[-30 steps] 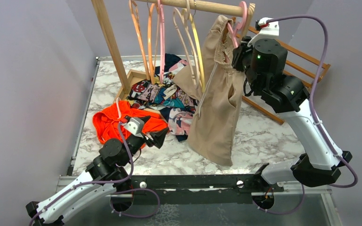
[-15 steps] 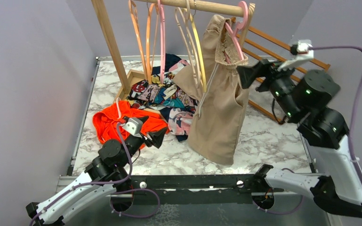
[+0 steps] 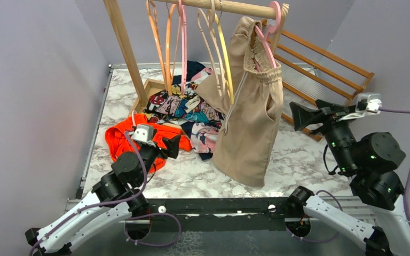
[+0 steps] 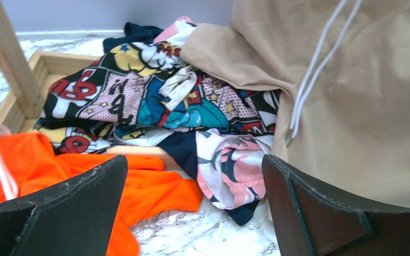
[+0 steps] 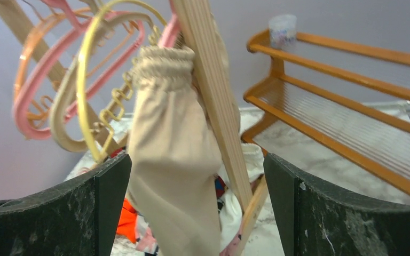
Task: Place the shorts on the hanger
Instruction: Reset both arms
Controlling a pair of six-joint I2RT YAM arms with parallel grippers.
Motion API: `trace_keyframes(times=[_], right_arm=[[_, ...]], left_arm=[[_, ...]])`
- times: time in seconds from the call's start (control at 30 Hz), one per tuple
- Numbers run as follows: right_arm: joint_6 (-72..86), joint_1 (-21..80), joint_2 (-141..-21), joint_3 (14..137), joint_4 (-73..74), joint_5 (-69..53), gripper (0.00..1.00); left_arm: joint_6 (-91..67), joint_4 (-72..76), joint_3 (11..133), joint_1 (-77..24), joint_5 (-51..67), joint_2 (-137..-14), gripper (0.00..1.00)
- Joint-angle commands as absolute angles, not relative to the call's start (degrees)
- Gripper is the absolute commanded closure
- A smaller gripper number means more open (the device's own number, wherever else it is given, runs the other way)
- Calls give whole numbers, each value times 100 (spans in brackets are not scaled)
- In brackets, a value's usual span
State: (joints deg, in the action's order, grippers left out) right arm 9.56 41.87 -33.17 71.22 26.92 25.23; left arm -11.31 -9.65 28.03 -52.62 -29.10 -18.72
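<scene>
Tan shorts (image 3: 251,122) hang by their waistband from the pink hanger (image 3: 275,12), apparently secure; left fingers (image 3: 171,145) and right fingers (image 3: 301,114) stand released, empty.

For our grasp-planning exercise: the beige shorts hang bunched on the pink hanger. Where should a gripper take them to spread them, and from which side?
Probably the gathered waistband of the shorts, approached from the right, where the open right gripper faces it. It forms a thick ridge just under the pink hanger, while the yellow hanger crowds the left.

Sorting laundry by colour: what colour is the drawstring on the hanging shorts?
White; the drawstring shows best in the left wrist view, against the beige shorts.
</scene>
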Motion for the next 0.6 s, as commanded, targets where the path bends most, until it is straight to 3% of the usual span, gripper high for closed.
trace_keyframes(times=[0.0, 0.2, 0.4, 0.57], right_arm=[[1410, 4157, -3270, 6700, 2792, 3216, 3], [1164, 4157, -3032, 6494, 2462, 2946, 1], [1884, 4157, -3126, 6296, 2466, 4999, 0], [2236, 4157, -3234, 6258, 2778, 5164, 0]], left_arm=[[-1766, -1658, 3202, -5274, -3877, -2305, 1], [-2336, -1978, 3415, -5274, -4265, -2781, 1], [-2687, -2040, 3421, -5273, -4438, -2862, 1], [-2990, -2131, 3447, -5274, -4769, -2776, 1]])
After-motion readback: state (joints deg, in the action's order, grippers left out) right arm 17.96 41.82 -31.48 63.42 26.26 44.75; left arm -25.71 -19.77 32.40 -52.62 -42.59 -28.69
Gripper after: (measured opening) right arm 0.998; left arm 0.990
